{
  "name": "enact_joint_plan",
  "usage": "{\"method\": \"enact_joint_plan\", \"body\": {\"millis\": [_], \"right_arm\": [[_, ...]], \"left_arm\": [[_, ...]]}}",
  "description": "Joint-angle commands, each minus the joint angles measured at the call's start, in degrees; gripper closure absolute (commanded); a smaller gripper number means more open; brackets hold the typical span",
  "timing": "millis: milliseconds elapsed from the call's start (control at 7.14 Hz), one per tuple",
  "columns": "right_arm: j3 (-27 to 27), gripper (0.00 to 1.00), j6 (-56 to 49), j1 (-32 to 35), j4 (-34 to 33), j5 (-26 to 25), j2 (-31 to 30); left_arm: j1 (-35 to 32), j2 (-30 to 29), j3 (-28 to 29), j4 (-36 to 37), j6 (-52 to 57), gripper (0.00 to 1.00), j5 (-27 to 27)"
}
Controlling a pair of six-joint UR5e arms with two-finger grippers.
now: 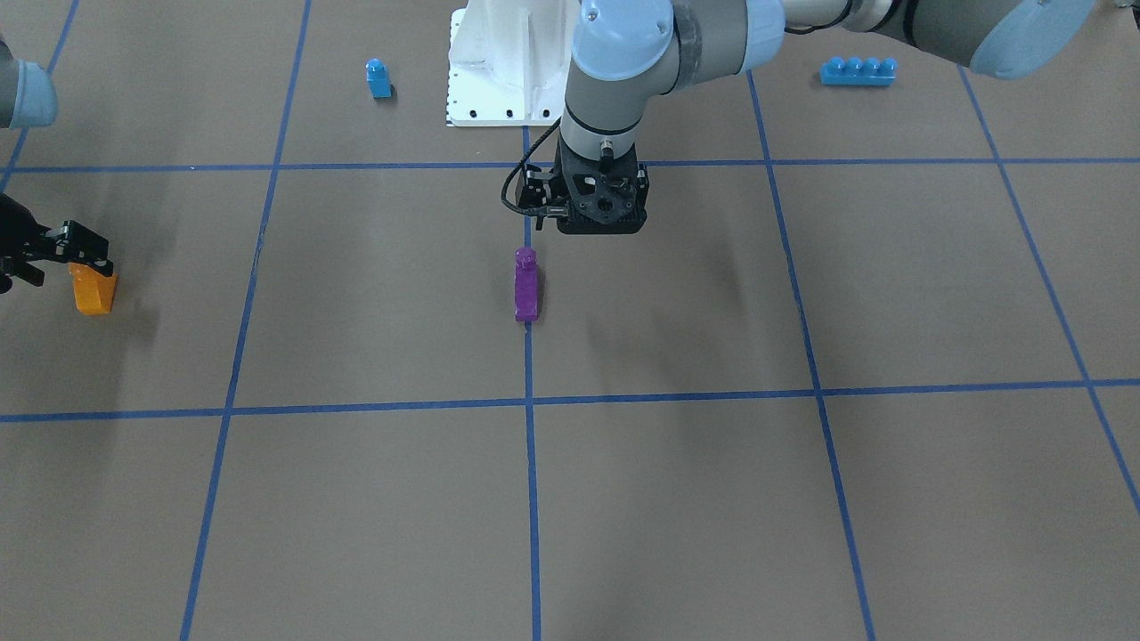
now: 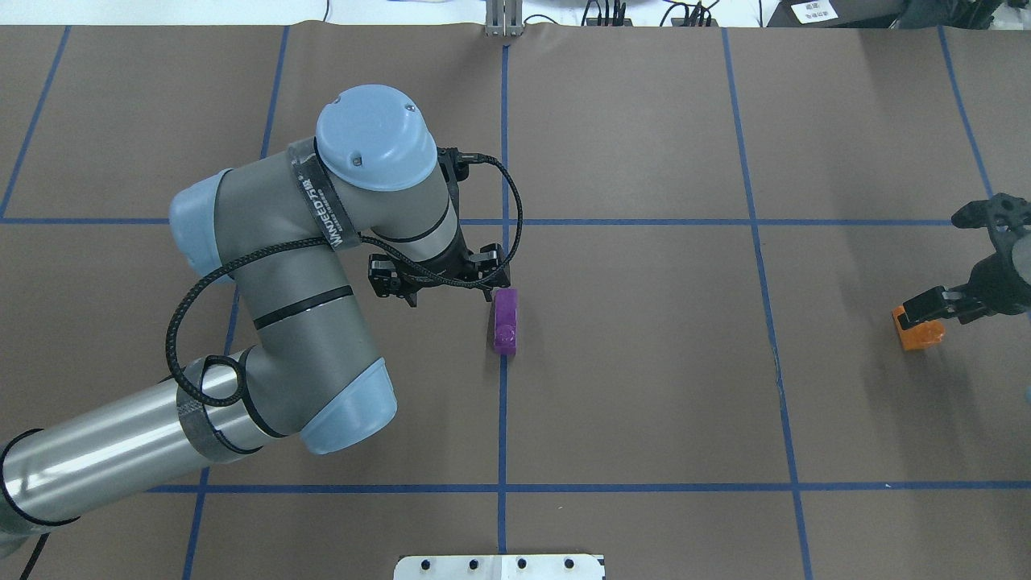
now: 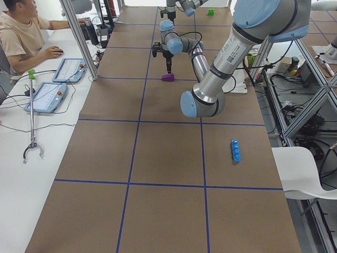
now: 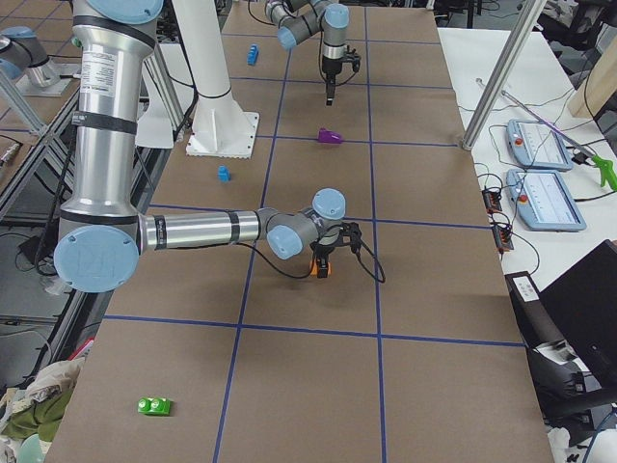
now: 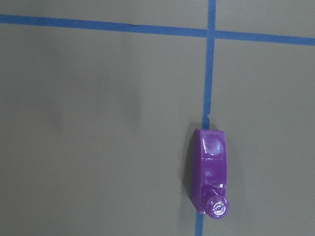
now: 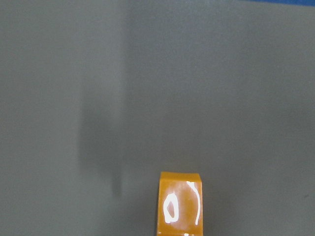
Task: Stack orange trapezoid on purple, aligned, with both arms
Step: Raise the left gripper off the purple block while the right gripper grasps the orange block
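Note:
The purple brick lies on its side on a blue tape line at the table's middle; it also shows in the overhead view and the left wrist view. My left gripper hovers just beside it, towards my left, open and empty; it also shows in the front view. The orange trapezoid stands on the table far to my right, also in the overhead view and the right wrist view. My right gripper hovers just above it. It does not grip yet.
A small blue single-stud brick and a long blue four-stud brick lie either side of the white base pedestal. A green brick lies far off at the table's right end. An operator sits beside the table.

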Motion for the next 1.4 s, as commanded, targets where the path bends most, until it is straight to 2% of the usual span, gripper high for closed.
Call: {"method": "enact_joint_plan", "body": {"millis": [0, 140, 280, 420, 561, 981, 1121, 1261], "right_arm": [[-1.9, 0.01, -0.3, -1.8, 0.8, -1.8, -0.1], [-2.8, 0.06, -0.4, -1.8, 1.3, -1.8, 0.1], [-3.1, 0.27, -0.3, -1.9, 1.3, -1.5, 0.1], [-3.2, 0.82, -0.3, -2.1, 1.2, -1.4, 0.6], [-3.1, 1.0, -0.3, -2.1, 1.2, -0.9, 0.6], [1.5, 1.0, 0.3, -0.6, -1.1, 2.6, 1.6], [4.8, 1.0, 0.6, -0.3, -6.3, 2.4, 4.7], [8.9, 1.0, 3.4, -0.6, -14.9, 1.2, 9.4]], "left_arm": [[0.0, 0.0, 0.0, 0.0, -0.1, 0.0, 0.0], [0.1, -0.1, 0.0, 0.1, -0.4, 0.0, -0.1], [0.1, -0.1, 0.0, 0.1, -0.7, 0.0, 0.0], [0.0, -0.1, -0.1, 0.0, -0.8, 0.0, 0.0], [0.0, 0.0, -0.1, 0.1, -0.8, 0.0, 0.0], [-0.5, 0.0, -1.6, 0.1, -0.8, 0.0, -0.1], [-0.7, 1.5, -3.1, 0.0, -0.9, 0.0, -0.2], [-1.0, 6.0, -7.6, 0.0, -0.8, 0.0, -0.1]]}}
